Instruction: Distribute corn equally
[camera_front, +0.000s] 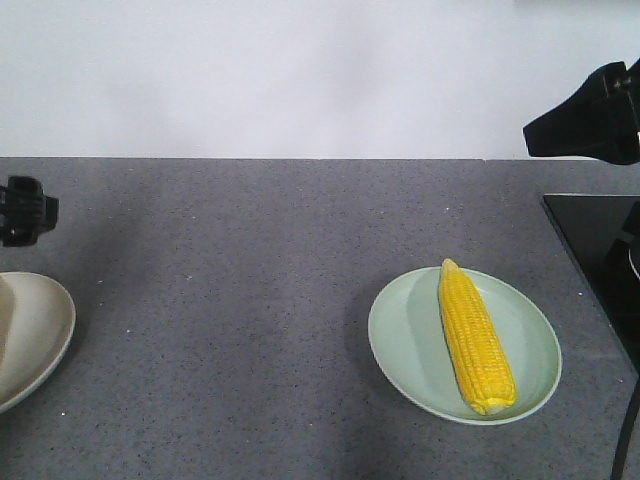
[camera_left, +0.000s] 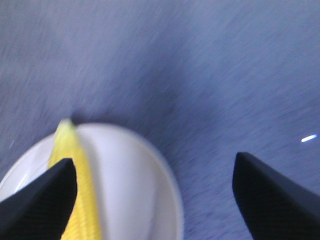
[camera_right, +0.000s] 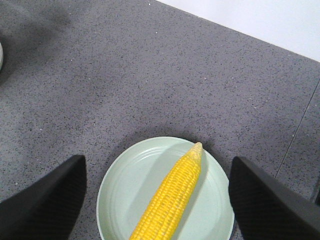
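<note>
I see one corn cob (camera_front: 476, 340) lying on the pale green plate (camera_front: 405, 340) at the right of the grey counter (camera_front: 250, 300). My right gripper (camera_right: 157, 200) hangs above it, jaws wide and empty. My left gripper (camera_left: 155, 195), also spread wide, hovers over a white plate (camera_left: 135, 175) holding another cob (camera_left: 75, 170) (that view is blurred).

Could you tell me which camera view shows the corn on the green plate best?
The front-facing view: the whole cob lies sharp on the green plate. The right wrist view cuts off its base; the left wrist shows another, blurred cob.
</note>
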